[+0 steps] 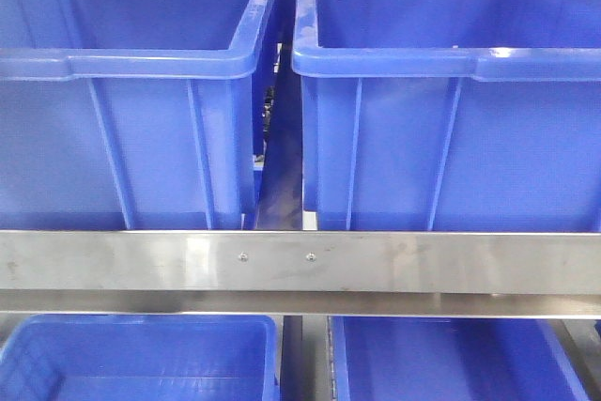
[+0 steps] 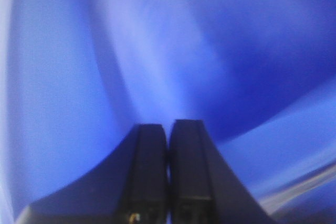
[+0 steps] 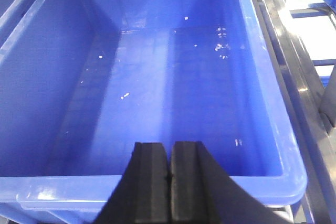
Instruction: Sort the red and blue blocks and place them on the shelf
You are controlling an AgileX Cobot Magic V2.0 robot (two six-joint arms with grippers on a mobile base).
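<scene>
Both grippers have their black fingers pressed together with nothing between them: the right gripper [image 3: 169,153] hangs above the near rim of a large blue plastic bin [image 3: 31,77], looking down into it, and the left gripper [image 2: 168,129] sits very close to a blurred blue surface that is probably the inside or wall of another bin, though the wrist view is too soft to say which. Neither the small red cube nor the small blue cube shows in any view; the bin under the right gripper holds only a few pale specks on its floor. So which way the blocks lie from either gripper, which arm is nearer to them, and how their faces are turned cannot be told from here. As cubes they would have no long axis to line the fingers up with, so I judge the approach angle matters little once one is found. The front view shows the tiered metal shelf with its brushed stainless-steel front rail [image 1: 300,265] and two small screws, two big blue bins standing side by side on the upper tier, left [image 1: 122,138] and right [image 1: 451,138], and two more below. With nothing held, the blocks are either already placed out of sight or yet to be fetched.
</scene>
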